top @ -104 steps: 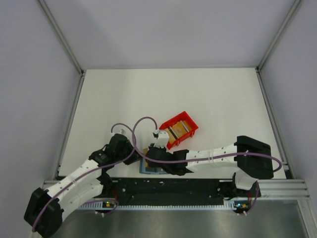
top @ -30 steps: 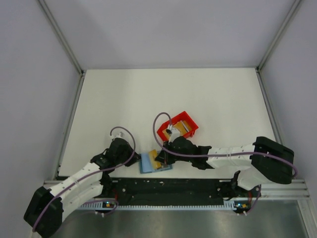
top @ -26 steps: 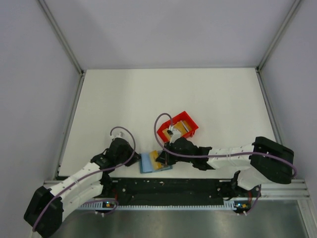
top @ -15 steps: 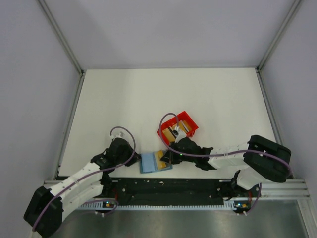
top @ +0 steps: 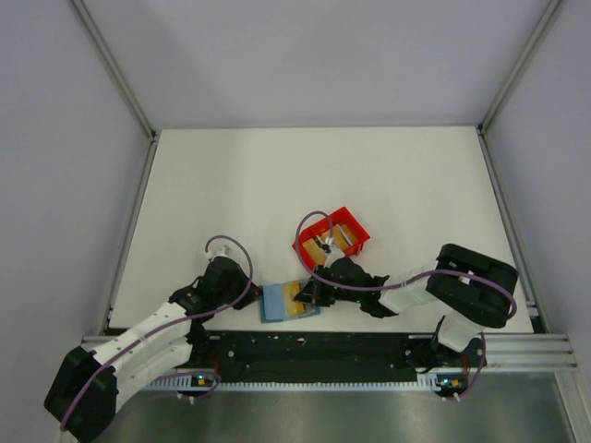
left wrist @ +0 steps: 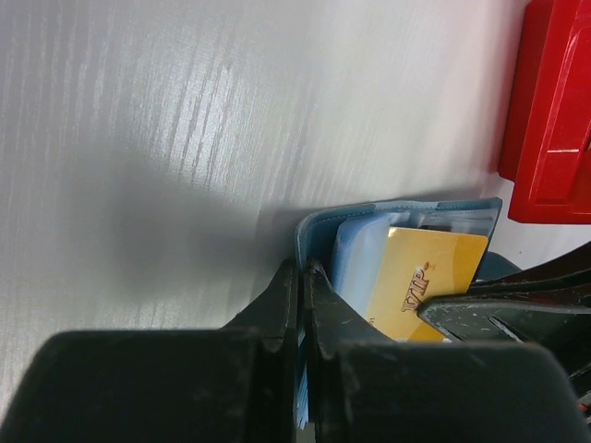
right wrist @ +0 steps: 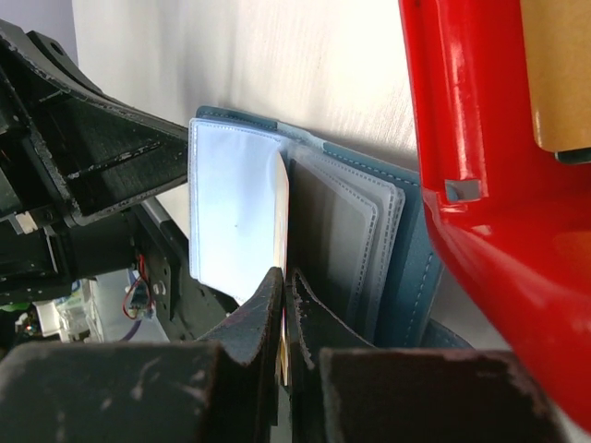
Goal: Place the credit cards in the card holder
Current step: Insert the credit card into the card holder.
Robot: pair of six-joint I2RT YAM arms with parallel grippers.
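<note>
The teal-blue card holder [top: 277, 302] lies open near the table's front edge, its clear pockets [right wrist: 337, 245] fanned out. My left gripper [top: 251, 297] is shut on the holder's left cover edge [left wrist: 319, 231]. My right gripper [top: 308, 293] is shut on a gold card marked VIP [left wrist: 420, 277]. In the right wrist view the card shows edge-on [right wrist: 283, 208] between two pocket leaves. Its far end is partly inside the holder. More credit cards [top: 332, 240] lie in the red bin, one of them tan [right wrist: 559, 83].
The red bin [top: 354, 228] [right wrist: 480, 157] stands just behind and to the right of the holder, its wall close to my right gripper. The black rail [top: 323, 351] at the table's front edge lies just in front of the holder.
My right arm's elbow and forearm have swung in toward the left and its wrist has turned, while the gripper stays at the holder with the gold card. The left arm has not moved.
</note>
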